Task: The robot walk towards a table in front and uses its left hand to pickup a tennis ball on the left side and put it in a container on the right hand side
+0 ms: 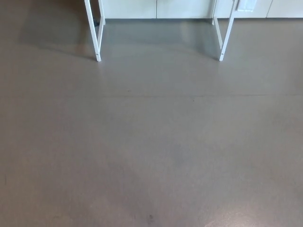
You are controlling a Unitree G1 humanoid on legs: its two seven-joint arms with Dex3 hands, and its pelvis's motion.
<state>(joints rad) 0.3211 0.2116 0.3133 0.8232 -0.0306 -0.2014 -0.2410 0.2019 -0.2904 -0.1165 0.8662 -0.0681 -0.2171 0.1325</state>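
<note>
Shadow: soft, dark patch on the floor at ten o'clock, with blurred edges.
Left table legs: at eleven o'clock; a pair of slim white bars, smooth and straight-edged, leaning slightly. The nearer one ends in a small foot on the floor.
Wall panels: at twelve o'clock; flat, pale fronts split by thin upright joints, standing behind both leg pairs.
Floor: grey-brown and matt with faint mottling; it fills the view from centre to six o'clock.
Floor seam: hairline running across, just below the feet of the legs.
Speck: small dark mark at six o'clock.
Right table legs: at one o'clock; a matching white pair leaning the opposite way, with the nearer foot on the floor, well apart from the left pair.
Left hand: out of view; cannot tell whether released, clenched or grasping.
Right hand: out of view; likewise cannot tell.
Tennis ball: nowhere in this view; only the lower parts of the table's legs show.
Container: also outside the view.
</note>
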